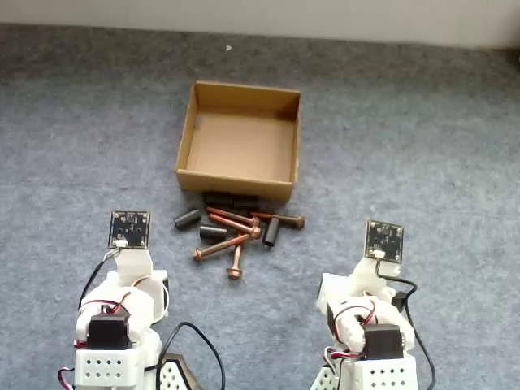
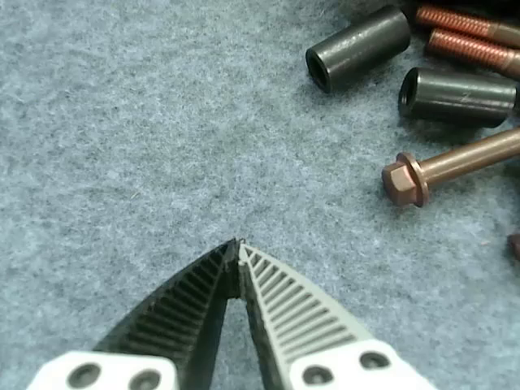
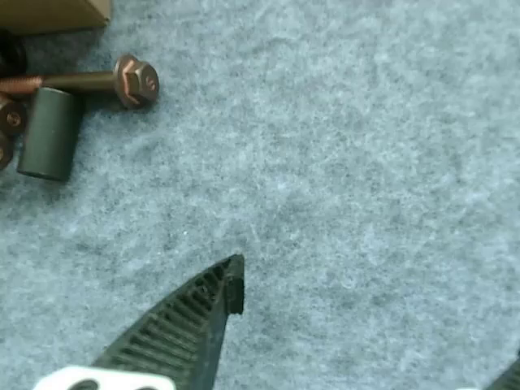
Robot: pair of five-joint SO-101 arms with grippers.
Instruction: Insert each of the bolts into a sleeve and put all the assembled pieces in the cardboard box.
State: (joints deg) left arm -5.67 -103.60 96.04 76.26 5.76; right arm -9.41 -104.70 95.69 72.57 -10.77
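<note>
Between the two arms, just in front of the open brown cardboard box (image 1: 236, 184), copper-coloured flanged hex-head bolts (image 1: 231, 236) and short black cylindrical metal sleeves (image 1: 213, 231) lie loose in one heap on the grey felt-covered worktop (image 1: 422, 122). Nothing lies inside the box.

The left jaws (image 2: 239, 248) are pressed together tip to tip and hold nothing. On their box-ward side lies one bolt (image 2: 455, 162), its hex head toward them and its shank running off into the heap. Two sleeves (image 2: 357, 49) lie beyond it, closer to the box, with their open bores turned this way.

The right jaws (image 3: 375, 321) are spread wide and empty. A bolt (image 3: 97, 81) lying along the box's front wall points its head toward them, and a sleeve (image 3: 50, 132) just beside it lies end-on to that wall.

The left arm looks slightly nearer the heap, though its jaws would have to part first. Either pick likely calls for closing across the piece's long axis. No writing or label on the box, bolts or sleeves can be read.
</note>
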